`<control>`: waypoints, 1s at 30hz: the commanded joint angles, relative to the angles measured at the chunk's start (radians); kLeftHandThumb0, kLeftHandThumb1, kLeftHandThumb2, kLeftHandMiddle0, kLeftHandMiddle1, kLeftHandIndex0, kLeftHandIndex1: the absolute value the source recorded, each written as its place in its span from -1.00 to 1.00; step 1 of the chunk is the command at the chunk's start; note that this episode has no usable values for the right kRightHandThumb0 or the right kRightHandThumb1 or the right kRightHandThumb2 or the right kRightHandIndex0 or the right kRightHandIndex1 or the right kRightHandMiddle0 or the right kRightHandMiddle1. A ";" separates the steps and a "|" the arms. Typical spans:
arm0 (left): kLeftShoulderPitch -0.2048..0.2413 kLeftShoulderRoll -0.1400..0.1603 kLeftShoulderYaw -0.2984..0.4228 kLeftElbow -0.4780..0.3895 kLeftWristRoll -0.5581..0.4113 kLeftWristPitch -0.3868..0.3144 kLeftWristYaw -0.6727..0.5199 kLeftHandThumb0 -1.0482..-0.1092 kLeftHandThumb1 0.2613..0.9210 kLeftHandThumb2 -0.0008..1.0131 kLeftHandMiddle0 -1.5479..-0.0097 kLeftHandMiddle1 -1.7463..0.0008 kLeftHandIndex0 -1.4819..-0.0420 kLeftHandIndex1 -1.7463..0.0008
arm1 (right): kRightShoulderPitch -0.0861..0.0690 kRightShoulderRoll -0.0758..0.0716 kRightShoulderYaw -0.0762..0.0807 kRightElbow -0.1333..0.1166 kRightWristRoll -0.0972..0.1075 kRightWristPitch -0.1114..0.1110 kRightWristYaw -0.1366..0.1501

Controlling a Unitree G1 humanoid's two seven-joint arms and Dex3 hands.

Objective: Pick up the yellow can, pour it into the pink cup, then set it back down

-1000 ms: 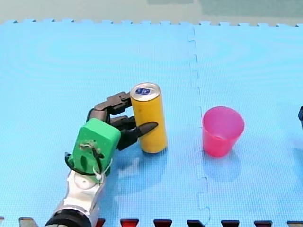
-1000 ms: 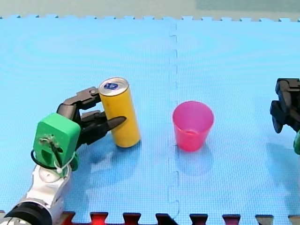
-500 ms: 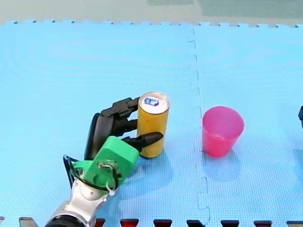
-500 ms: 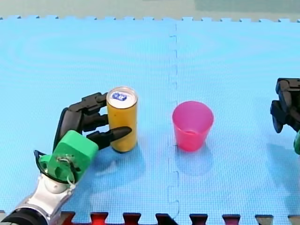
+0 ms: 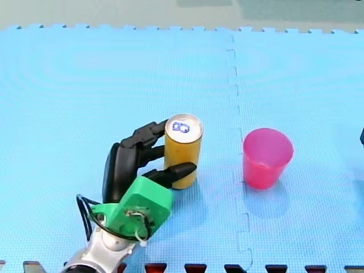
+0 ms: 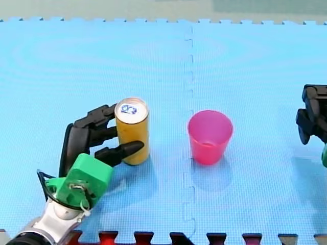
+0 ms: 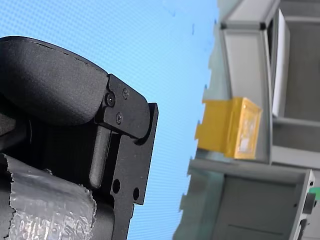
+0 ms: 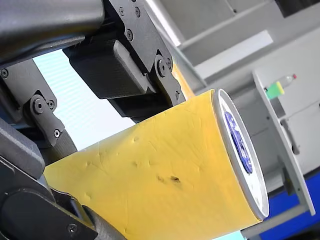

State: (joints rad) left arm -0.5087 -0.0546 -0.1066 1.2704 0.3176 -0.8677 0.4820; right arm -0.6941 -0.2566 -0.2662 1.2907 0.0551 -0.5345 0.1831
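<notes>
Presently, the yellow can [image 5: 183,152] is clasped upright by the curled fingers of the left hand [image 5: 132,156], left of the pink cup [image 5: 267,157]. The right hand [image 6: 312,115] is seen at the right edge of the mat [image 5: 114,74]; it is empty, but whether it is open or closed cannot be told.
</notes>
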 commanded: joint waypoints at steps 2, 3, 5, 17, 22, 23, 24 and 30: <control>0.016 -0.002 0.011 0.013 -0.022 0.006 -0.049 0.48 0.67 -1.00 -0.61 0.99 -0.57 1.00 | -0.001 -0.007 -0.001 -0.003 0.002 -0.002 -0.003; 0.019 -0.002 0.014 0.015 -0.031 0.008 -0.066 0.48 0.67 -1.00 -0.62 0.99 -0.57 1.00 | -0.001 -0.007 0.000 -0.003 0.001 -0.002 -0.005; 0.023 -0.002 0.021 0.016 -0.046 0.012 -0.094 0.48 0.68 -0.99 -0.64 0.98 -0.56 1.00 | -0.001 -0.007 0.001 -0.003 -0.001 -0.001 -0.007; 0.033 -0.021 0.090 0.015 -0.154 0.019 -0.235 0.49 0.71 -0.99 -0.62 1.00 -0.55 1.00 | -0.001 -0.007 0.004 -0.002 -0.001 -0.002 -0.011; 0.033 -0.030 0.135 0.013 -0.226 0.039 -0.348 0.50 0.72 -0.99 -0.61 1.00 -0.54 1.00 | -0.002 -0.007 0.004 -0.002 -0.001 -0.001 -0.010; 0.033 -0.030 0.138 0.012 -0.231 0.041 -0.357 0.50 0.72 -1.00 -0.61 1.00 -0.54 1.00 | -0.002 -0.007 0.005 -0.002 -0.002 -0.001 -0.011; 0.033 -0.029 0.140 0.011 -0.233 0.043 -0.363 0.50 0.72 -1.00 -0.61 1.00 -0.54 1.00 | -0.003 -0.007 0.006 -0.003 -0.002 -0.001 -0.012; 0.009 0.000 0.066 0.008 -0.111 0.127 -0.208 0.04 0.52 -1.00 -0.09 1.00 0.04 1.00 | -0.002 -0.007 0.005 -0.004 0.000 0.000 -0.010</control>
State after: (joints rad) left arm -0.4940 -0.0734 0.0003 1.2701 0.1465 -0.8025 0.2017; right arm -0.6935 -0.2573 -0.2592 1.2898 0.0527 -0.5345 0.1732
